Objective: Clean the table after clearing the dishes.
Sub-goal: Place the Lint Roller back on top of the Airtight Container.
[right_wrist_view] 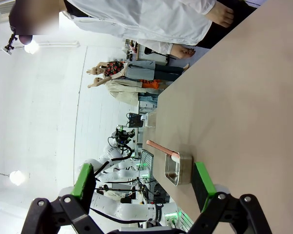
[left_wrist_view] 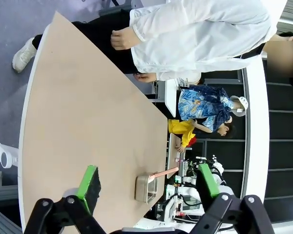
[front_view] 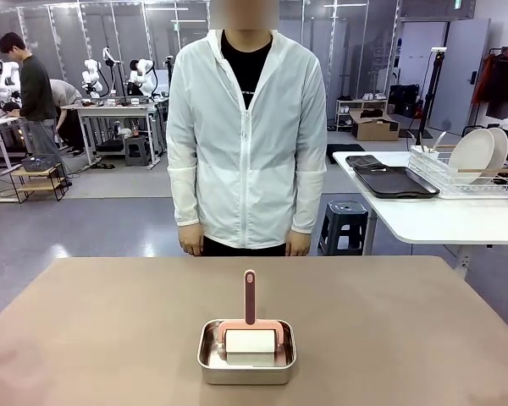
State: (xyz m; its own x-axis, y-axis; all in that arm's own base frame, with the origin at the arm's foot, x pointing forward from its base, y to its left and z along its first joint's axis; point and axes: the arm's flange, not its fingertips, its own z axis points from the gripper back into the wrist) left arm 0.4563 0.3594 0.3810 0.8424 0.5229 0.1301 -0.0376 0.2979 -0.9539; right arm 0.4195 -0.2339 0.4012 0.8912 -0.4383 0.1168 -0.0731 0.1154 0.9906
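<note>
I am looking across a wide brown table (front_view: pixel 110 321) toward a person (front_view: pixel 247 135) in a white jacket who stands at its far edge, hands hanging at their sides. No plates or cutlery lie on the table; white plates stand in a wire rack (front_view: pixel 466 169) on a separate white table off to my right, with a dark tray (front_view: pixel 394 180) beside the rack.

Near my side of the table, in the middle, sits a small steel pan (front_view: pixel 246 353). A white roller (front_view: pixel 250 338) with a pink frame rests inside it, its pink handle (front_view: pixel 250 296) pointing up and away toward the person.

My left pincer (left_wrist_view: pixel 146 187) and my right pincer (right_wrist_view: pixel 144 183) both hang above the table with their green-padded fingers spread wide, holding nothing.

I judge the roller to be light, with a stiff plastic handle. The slim handle looks like the place to take hold, pinched across its width, well above the pan rim. The thin metal pan may slide if I drag the roller against its wall.

The underside of the roller sits below the pan rim, so I cannot tell whether its surface is sticky or soft. In both wrist views the pan appears small and far off.
</note>
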